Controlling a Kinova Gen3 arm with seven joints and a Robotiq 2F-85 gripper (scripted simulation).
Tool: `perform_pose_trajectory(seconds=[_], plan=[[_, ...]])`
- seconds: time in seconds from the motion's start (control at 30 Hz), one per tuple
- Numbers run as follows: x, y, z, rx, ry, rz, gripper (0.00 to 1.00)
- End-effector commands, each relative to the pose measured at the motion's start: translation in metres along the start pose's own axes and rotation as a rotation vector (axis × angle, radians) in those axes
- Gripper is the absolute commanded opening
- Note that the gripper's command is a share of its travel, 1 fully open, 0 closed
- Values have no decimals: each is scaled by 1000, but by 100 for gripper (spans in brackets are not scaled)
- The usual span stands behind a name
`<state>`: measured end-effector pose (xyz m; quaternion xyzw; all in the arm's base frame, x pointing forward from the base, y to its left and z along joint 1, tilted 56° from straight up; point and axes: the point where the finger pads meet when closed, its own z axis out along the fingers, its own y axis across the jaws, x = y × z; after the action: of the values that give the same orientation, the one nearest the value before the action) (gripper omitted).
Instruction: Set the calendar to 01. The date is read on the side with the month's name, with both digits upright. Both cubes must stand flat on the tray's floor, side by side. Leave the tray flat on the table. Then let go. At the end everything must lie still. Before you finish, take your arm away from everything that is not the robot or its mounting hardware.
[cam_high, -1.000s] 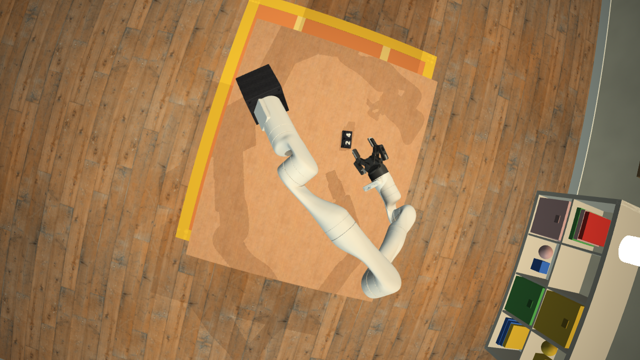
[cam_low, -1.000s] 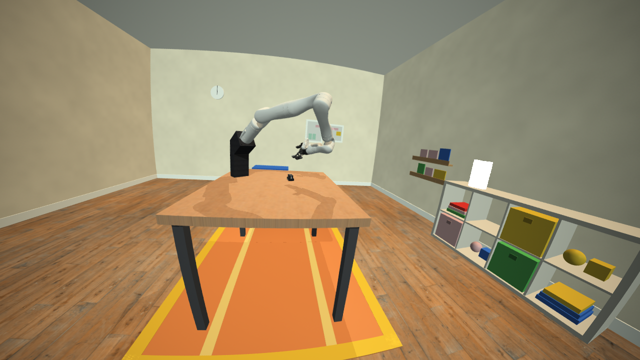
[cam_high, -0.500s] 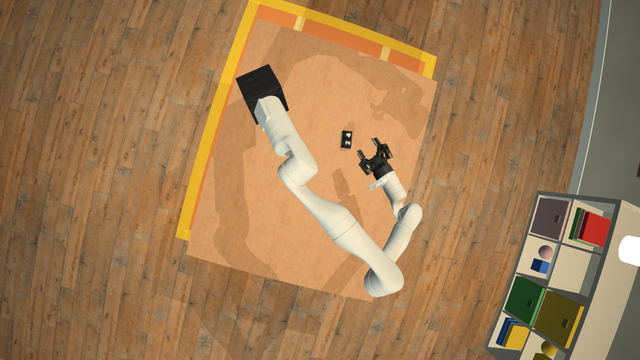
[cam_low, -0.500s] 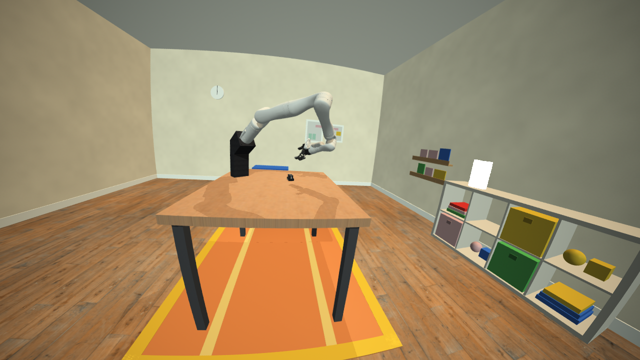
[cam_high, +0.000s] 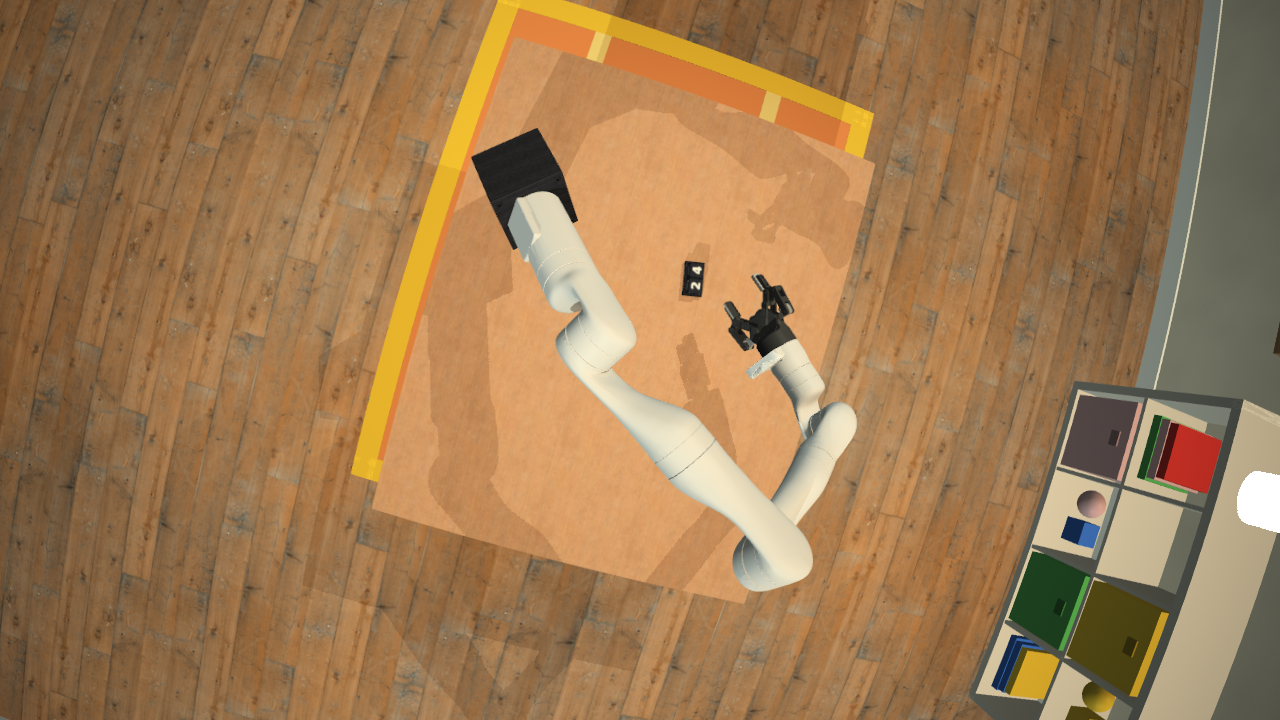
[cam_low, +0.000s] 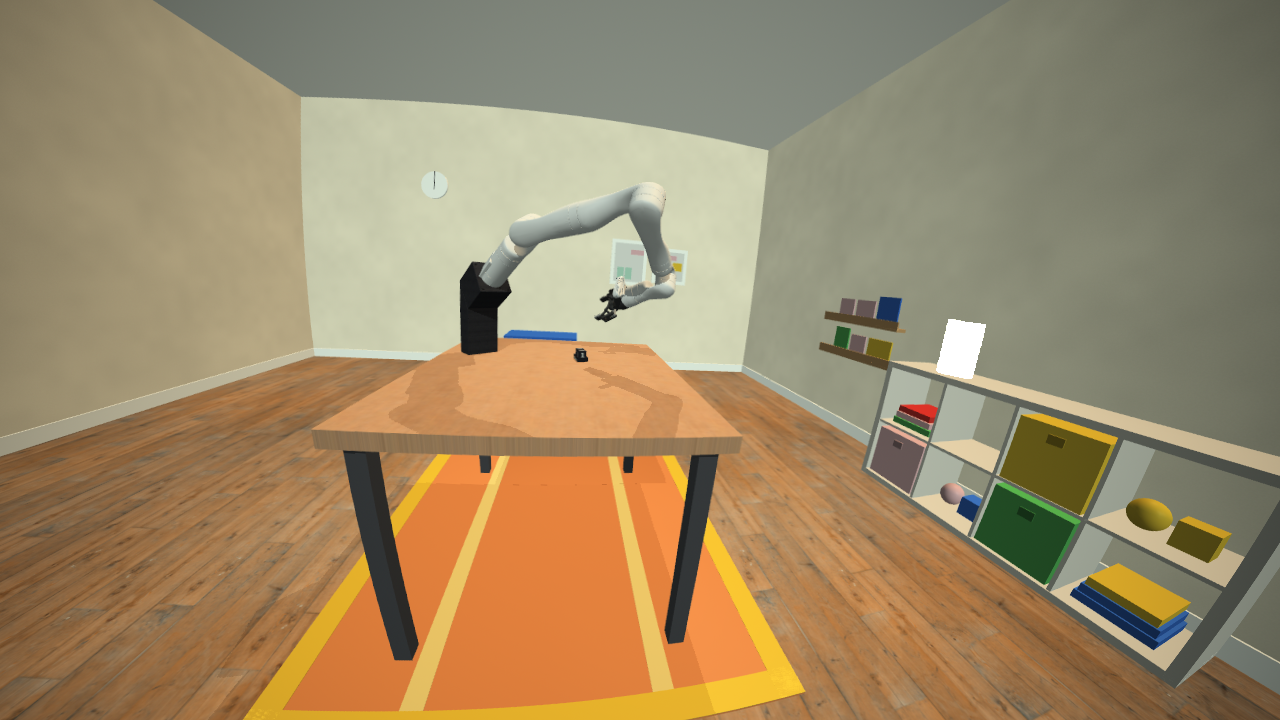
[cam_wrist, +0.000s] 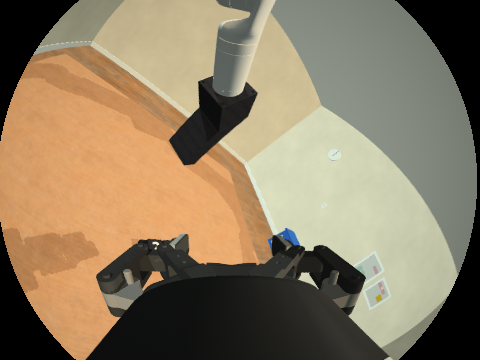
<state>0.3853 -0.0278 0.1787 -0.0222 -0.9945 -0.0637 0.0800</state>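
Black and hard-looking, the gripper (cam_high: 745, 291) (cam_low: 601, 309) (cam_wrist: 230, 244) has its two bent fingers spread all the way open, with nothing between them. It hangs up in the air over the tabletop (cam_high: 608, 223) (cam_low: 528, 416) (cam_wrist: 90, 175). Behind it bends the long arm (cam_high: 684, 445) (cam_low: 572, 217) (cam_wrist: 232, 60), smooth and white, made of round tubes. Near the gripper in the top view, but apart from it, the little black calendar (cam_high: 685, 278) (cam_low: 580, 355) sits on the tabletop. Its two boxy cubes are side by side, and their top faces show a white 2 and a white 4. The tabletop is flat, tan wood with four straight sides. The arm's foot is a dark block (cam_high: 516, 163) (cam_low: 478, 317) (cam_wrist: 192, 140) with sharp corners.

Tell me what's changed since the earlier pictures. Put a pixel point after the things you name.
The open black two-finger gripper (cam_high: 743, 293) (cam_low: 602, 308) (cam_wrist: 230, 244) has shifted rightward in the top view, away from the two black cubes with white digits (cam_high: 693, 278) (cam_low: 580, 355) (cam_wrist: 155, 244), carried by the white jointed arm (cam_high: 693, 447) (cam_low: 572, 217). Nothing was grasped or released. The cubes stayed put, their upper faces showing 2 and 4.
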Motion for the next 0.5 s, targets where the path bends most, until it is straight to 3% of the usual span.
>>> perform_pose_trajectory(seconds=[0.0,0.13,0.17,0.43,0.47], plan=[[-3,6,-2,5,-6,-15,100],[-3,6,-2,5,-6,-15,100],[-15,10,-6,35,-36,-21,100],[-15,10,-6,35,-36,-21,100],[-27,15,-11,63,-67,-27,100]])
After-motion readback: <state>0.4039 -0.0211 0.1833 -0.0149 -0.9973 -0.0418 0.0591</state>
